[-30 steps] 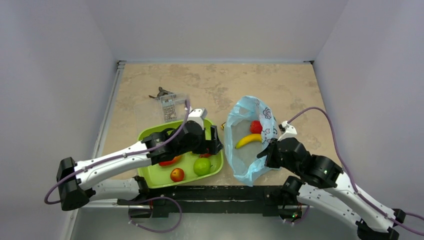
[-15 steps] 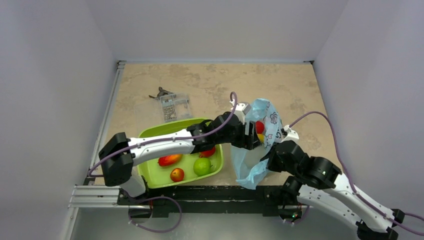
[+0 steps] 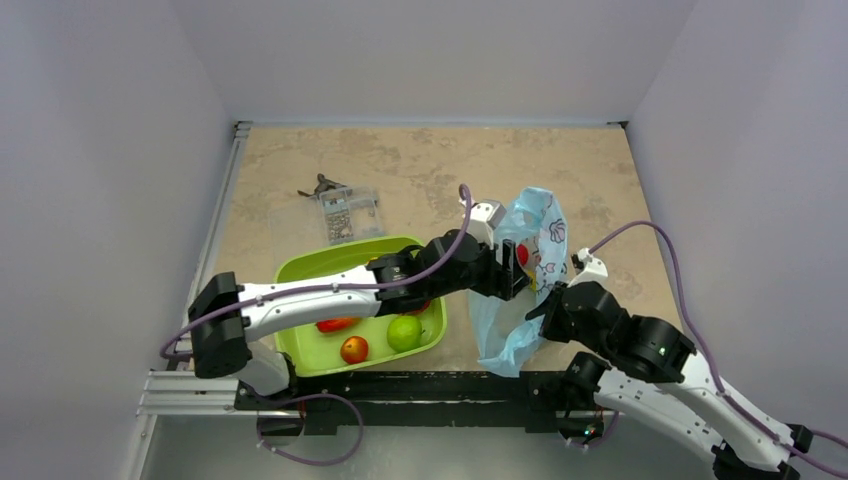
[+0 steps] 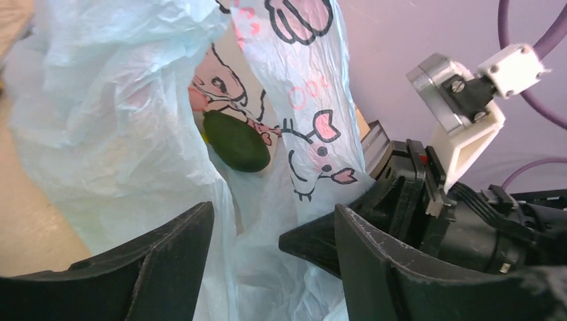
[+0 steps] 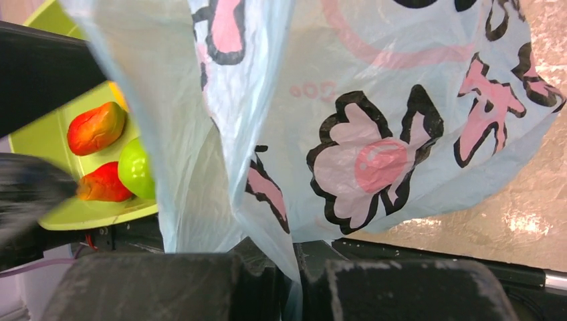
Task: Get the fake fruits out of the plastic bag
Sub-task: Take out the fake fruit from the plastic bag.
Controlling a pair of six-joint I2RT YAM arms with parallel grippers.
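Note:
The light blue plastic bag [image 3: 537, 240] stands on the table. My right gripper [image 3: 541, 304] is shut on a pinch of its film [image 5: 302, 262]. My left gripper [image 3: 518, 270] reaches into the bag's mouth; its jaws stand apart, with loose bag film [image 4: 267, 267] between them. Beyond the fingertips, a dark green avocado [image 4: 237, 142] lies inside the bag. A red round fruit [image 3: 521, 253] shows in the bag in the top view. On the lime-green tray [image 3: 296, 268] lie a red-orange mango [image 3: 335, 324], a green apple [image 3: 404, 332] and a small red-yellow apple [image 3: 353, 349].
A clear plastic box [image 3: 346, 214] and a small dark object [image 3: 321, 185] sit behind the tray. The black rail [image 3: 420, 385] with both arm bases runs along the near edge. Grey walls close in the table on three sides.
My left arm has swung from over the tray across to the bag's mouth, and its jaws have narrowed. My right gripper has stayed shut on the bag's edge.

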